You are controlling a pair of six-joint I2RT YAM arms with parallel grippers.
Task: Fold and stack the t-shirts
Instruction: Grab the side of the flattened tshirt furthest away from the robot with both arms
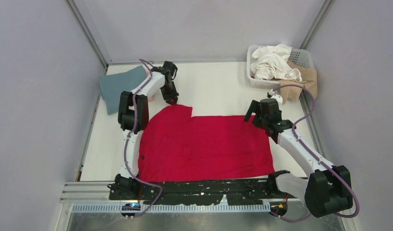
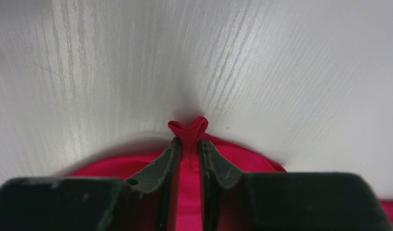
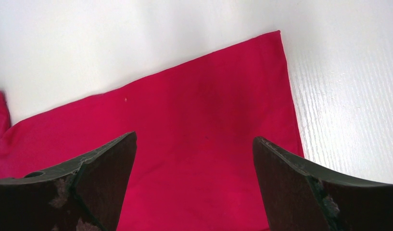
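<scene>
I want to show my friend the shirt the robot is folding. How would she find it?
Look at the big white table. The red t-shirt lies spread across its middle, with a far corner pinched by the left gripper. Only it is bright red; the teal t-shirt lies at the far-left edge.

The top view is bright and even, and the light seems to come from above. The table (image 1: 218, 86) looks clean white. The red shirt (image 1: 204, 144) is sharp and strong in colour. Only thin, soft shadows lie by the arms.

In the left wrist view the table's lines fan out and bend near the edges. A grey shadow sits by the pinched cloth. The left gripper (image 2: 189, 144) is dark and blurry up close.

In the right wrist view the table glares white at the top left. The right gripper (image 3: 194, 137) looks dark and a bit soft.
</scene>
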